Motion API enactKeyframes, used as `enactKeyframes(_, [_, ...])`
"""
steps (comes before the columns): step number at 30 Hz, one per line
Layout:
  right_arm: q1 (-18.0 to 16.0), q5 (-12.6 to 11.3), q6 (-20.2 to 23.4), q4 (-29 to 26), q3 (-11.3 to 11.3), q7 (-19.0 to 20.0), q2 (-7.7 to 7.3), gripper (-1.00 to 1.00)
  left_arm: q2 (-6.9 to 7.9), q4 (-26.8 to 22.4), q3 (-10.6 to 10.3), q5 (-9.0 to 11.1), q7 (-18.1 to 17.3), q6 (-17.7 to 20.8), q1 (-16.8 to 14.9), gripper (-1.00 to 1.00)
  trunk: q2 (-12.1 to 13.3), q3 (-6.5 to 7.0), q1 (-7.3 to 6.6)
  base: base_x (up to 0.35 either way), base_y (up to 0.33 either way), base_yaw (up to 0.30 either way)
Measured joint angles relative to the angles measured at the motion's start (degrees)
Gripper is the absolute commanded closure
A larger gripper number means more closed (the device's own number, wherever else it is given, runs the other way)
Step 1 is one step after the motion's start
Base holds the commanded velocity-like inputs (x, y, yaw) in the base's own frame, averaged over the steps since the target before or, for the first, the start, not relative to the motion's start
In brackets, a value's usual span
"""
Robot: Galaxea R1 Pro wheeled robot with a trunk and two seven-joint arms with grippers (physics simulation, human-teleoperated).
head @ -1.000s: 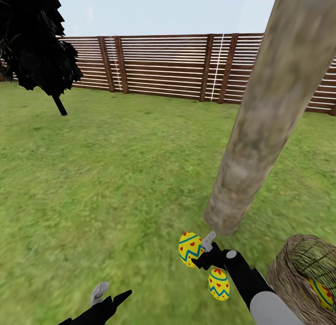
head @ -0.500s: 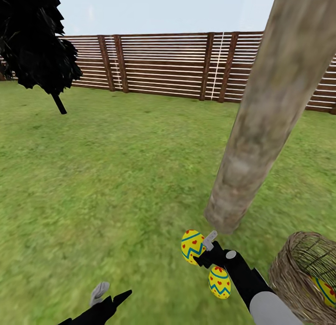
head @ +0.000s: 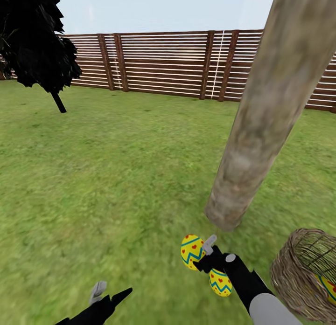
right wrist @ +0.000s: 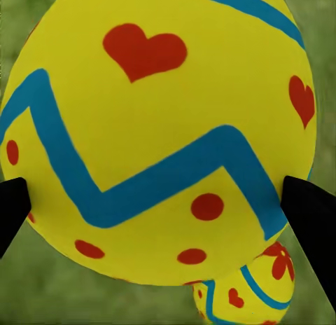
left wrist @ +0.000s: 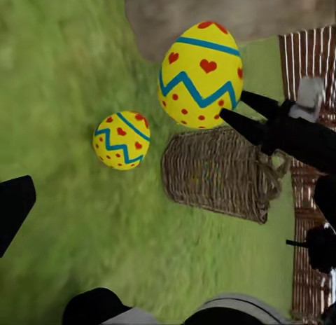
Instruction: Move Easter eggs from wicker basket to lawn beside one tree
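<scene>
1. Head view: the right gripper [head: 205,255] has its fingers clamped on one of the Easter eggs [head: 192,252], held near the foot of the tree [head: 261,124], over the lawn [head: 102,185]. Can't tell from here if that egg is touching grass or just above it
2. A second egg [head: 220,282] sits on the grass just beside the right arm, close to the same trunk, so that one looks done to me
3. The third egg [head: 329,287] is in the wicker basket [head: 298,273], which stands on the grass close to the trunk at the robot's right. So I'd say roughly one down, one being placed, one to go
4. Right wrist view backs up the grip: black fingertips [right wrist: 311,220] pressed on both sides of the held egg [right wrist: 154,136], with the grounded egg [right wrist: 245,290] peeking out right behind it
5. Left gripper [head: 109,294] hangs low with its jaws apart, holding nothing
6. What could go wrong, imo: eggs roll. Let go from any height and it could bounce or wobble off, or knock the egg already lying there, since they're near each other
7. Also the arm pulling back could clip the grounded egg, and reaching into the basket next might tip it
</scene>
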Motion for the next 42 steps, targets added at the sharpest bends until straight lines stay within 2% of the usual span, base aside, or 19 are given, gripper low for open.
enactKeyframes(4, [0.0, 0.0, 0.0, 0.4, 0.1, 0.0, 0.06, 1.00, 1.17, 0.0, -0.2, 0.0, -6.2, 0.0, 0.0, -1.00, -1.6, -0.72, 0.88, 0.000, 0.000, 0.000])
enactKeyframes(7, [0.0, 0.0, 0.0, 0.4, 0.1, 0.0, 0.05, 1.00, 1.62, 0.0, -0.2, -0.2, -7.8, -0.1, 0.0, -1.00, -2.8, -1.26, 1.54, 0.000, 0.000, 0.000])
enactKeyframes(17, [0.0, -0.1, -0.3, 1.2, -0.3, 0.0, -0.03, 1.00, 1.77, -0.2, -0.1, -0.2, -8.2, -0.1, 0.0, -1.00, -6.8, -3.05, 3.73, 0.000, 0.000, 0.000])
enactKeyframes(21, [0.0, -2.7, -3.6, 3.7, -0.8, 0.1, -0.23, 1.00, 1.89, 0.0, 0.2, -0.2, -8.1, -0.1, 0.0, -1.00, -8.4, -3.77, 4.61, 0.000, 0.000, 0.000])
enactKeyframes(25, [0.0, -3.6, -4.1, 4.3, -0.7, 0.0, -0.12, 1.00, 1.97, 0.0, 0.4, -0.1, -8.0, -0.1, 0.0, -1.00, -10.0, -4.49, 5.49, 0.000, 0.000, 0.000])
enactKeyframes(27, [0.0, -3.6, -4.1, 4.8, -0.5, -0.1, 0.00, 1.00, 2.40, 0.1, 0.5, 0.0, -8.0, -0.1, 0.0, -1.00, -10.8, -4.85, 5.93, 0.000, 0.000, 0.000])
enactKeyframes(32, [0.0, -3.9, -4.4, 7.1, -0.4, -3.9, 0.01, 1.00, 3.14, 0.2, 0.7, 0.2, -8.0, -0.1, 0.0, -1.00, -12.8, -5.75, 7.03, 0.000, 0.000, 0.000])
enactKeyframes(35, [0.0, -4.0, -4.6, 7.4, -0.4, -4.4, 0.08, 1.00, 4.63, 2.3, 1.2, 0.5, -7.8, -0.1, 0.0, -1.00, -14.0, -6.28, 7.69, 0.000, 0.000, 0.000])
enactKeyframes(42, [0.0, -4.0, -4.4, 7.6, -0.3, -4.7, 0.98, 1.00, 4.52, 3.0, 1.2, 0.5, -8.2, -0.1, 0.0, -1.00, -14.1, -6.29, 7.70, 0.000, 0.000, 0.000])
